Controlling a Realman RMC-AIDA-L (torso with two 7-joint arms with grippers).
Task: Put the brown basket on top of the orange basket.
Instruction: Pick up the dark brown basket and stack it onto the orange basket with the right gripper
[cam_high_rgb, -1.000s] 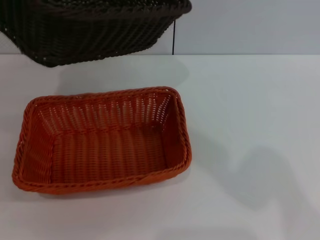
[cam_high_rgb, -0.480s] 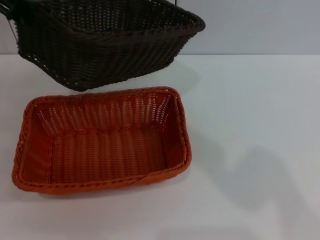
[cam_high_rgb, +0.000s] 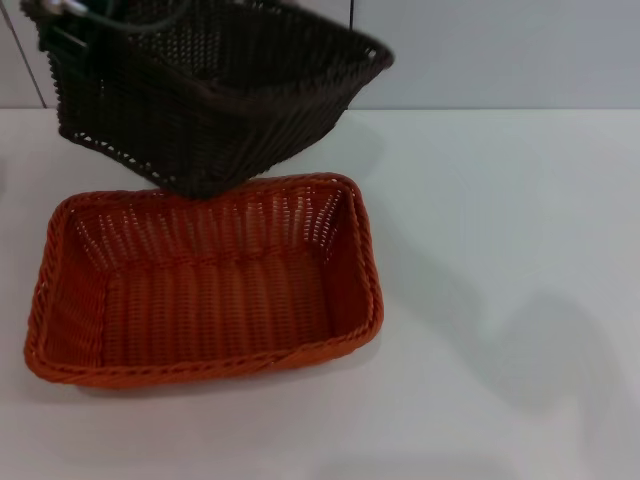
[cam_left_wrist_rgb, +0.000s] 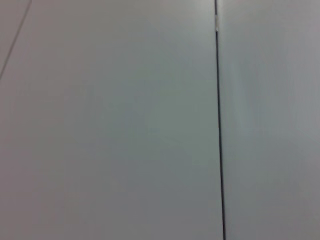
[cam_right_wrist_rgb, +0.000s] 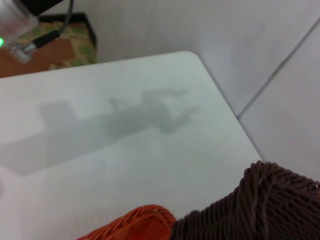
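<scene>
Resting flat on the white table (cam_high_rgb: 500, 200), nearest the robot, the orange basket (cam_high_rgb: 205, 285) sits empty with its open side up, ready to receive the other one. Just behind and above it, the brown basket (cam_high_rgb: 215, 95) hangs in the air, tilted, with its lowest corner close over the orange basket's far rim; whether the two touch there I cannot tell. At the brown basket's far left corner a bit of metal and dark hardware shows, which I take to be the right gripper (cam_high_rgb: 65, 15) carrying it by the rim, though its fingers are hidden, so how they stand cannot be told. The right wrist camera shows a corner of each basket and the table edge. The left wrist camera faces a plain wall (cam_left_wrist_rgb: 125, 120).

By my judgement the lift and carry are largely done. Left to do: centre the brown basket over the orange one, level it, lower it in, and let go.
</scene>
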